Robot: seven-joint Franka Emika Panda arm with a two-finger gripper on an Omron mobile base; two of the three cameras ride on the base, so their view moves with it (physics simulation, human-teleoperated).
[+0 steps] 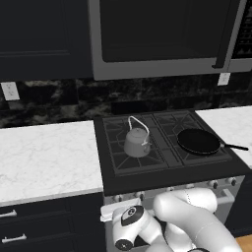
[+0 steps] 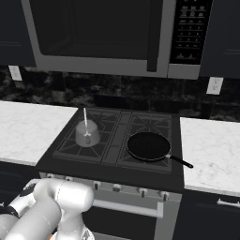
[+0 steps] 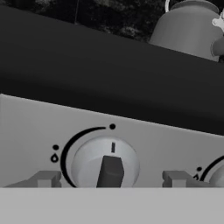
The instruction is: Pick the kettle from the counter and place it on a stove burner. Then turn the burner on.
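The grey kettle stands upright on the stove's front left burner, wire handle raised. Its body shows at the top right of the hand view. My gripper is low in front of the stove's control panel, open. Its fingertips stand on either side of a round silver knob without touching it. The knob's dark bar is upright and its line mark points at the dot above it. My hand sits at the left end of the knob row. The white marble counter lies left of the stove.
A flat black frying pan rests on the front right burner, handle pointing right. A second knob is at the right edge. A microwave hangs above the stove. More counter lies to the right.
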